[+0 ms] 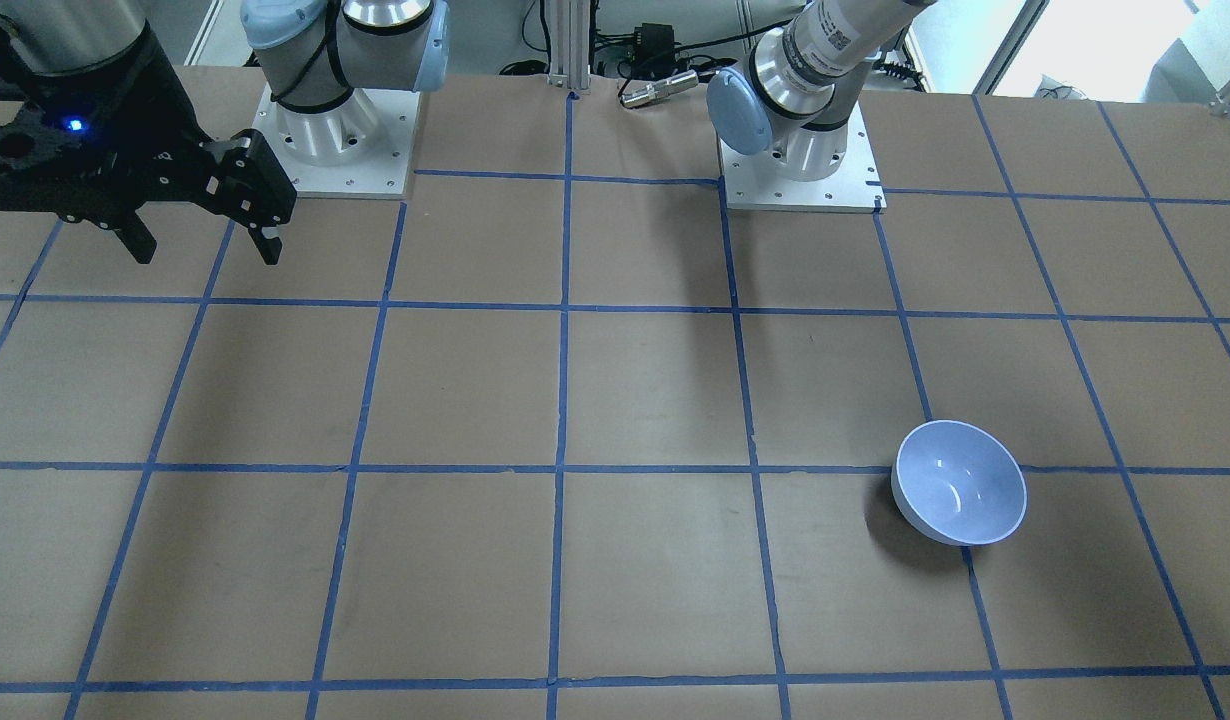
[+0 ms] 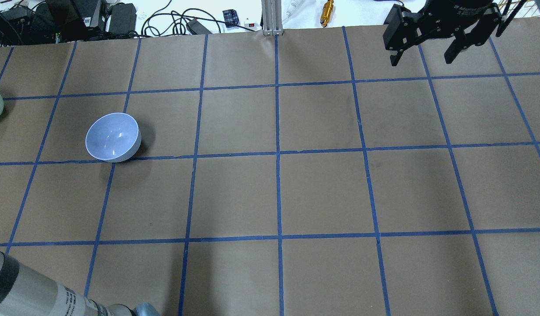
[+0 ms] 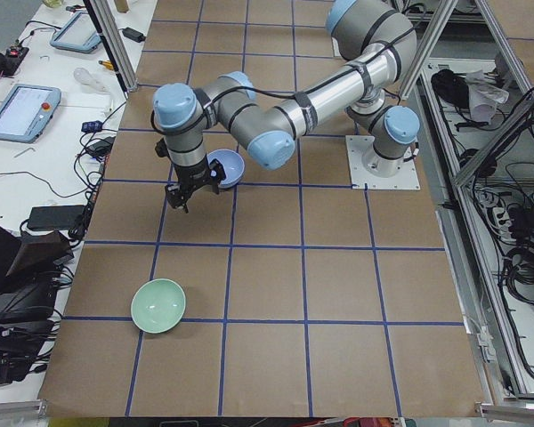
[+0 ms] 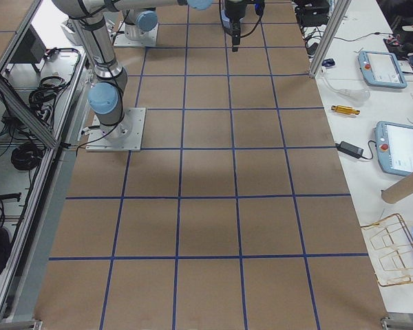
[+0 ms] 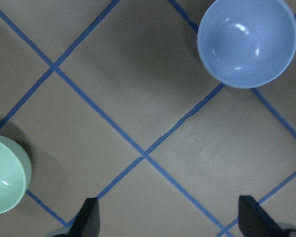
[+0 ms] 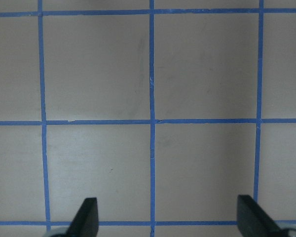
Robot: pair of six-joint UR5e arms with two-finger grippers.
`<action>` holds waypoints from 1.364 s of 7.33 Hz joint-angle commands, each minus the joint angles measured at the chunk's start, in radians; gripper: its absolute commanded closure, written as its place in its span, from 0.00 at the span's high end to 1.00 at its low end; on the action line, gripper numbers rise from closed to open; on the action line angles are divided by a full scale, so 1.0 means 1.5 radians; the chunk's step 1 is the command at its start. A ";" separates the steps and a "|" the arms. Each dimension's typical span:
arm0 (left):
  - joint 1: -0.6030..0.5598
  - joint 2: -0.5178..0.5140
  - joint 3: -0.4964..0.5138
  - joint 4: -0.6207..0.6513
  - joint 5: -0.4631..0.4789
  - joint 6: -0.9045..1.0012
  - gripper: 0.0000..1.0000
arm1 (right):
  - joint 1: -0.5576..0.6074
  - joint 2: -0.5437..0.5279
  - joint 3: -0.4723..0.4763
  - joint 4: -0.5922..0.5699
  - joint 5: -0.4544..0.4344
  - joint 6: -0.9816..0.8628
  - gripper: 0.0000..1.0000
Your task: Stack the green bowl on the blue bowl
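Two glossy round bowls stand apart toward the counter's (image 2: 296, 197) left edge: the pale mint-green bowl (image 3: 158, 305) nearer it, the periwinkle-blue bowl (image 2: 113, 137) further in. The left arm (image 3: 320, 98) stretches out, with the left pincer (image 5: 170, 219) spread wide, pointing down above the gap between them. The right pincer (image 2: 421, 59) hangs wide toward the right edge.

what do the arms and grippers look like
Silver tubes and pale blue joint caps on the left arm and right arm; black cables along both, a label on the left. The left gripper and right gripper are black, two-fingered; the right shows a blue light.
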 commanded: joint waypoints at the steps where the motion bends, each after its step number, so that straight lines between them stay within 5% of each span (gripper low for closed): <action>1: 0.043 -0.125 0.123 0.015 0.003 0.167 1.00 | 0.000 -0.001 0.000 0.000 -0.001 0.000 1.00; 4: 0.078 -0.243 0.185 0.074 -0.003 0.448 0.98 | 0.000 0.000 0.000 0.000 0.000 0.000 1.00; 10: 0.104 -0.360 0.269 0.082 -0.048 0.506 0.95 | 0.000 0.000 0.000 0.000 0.000 0.000 1.00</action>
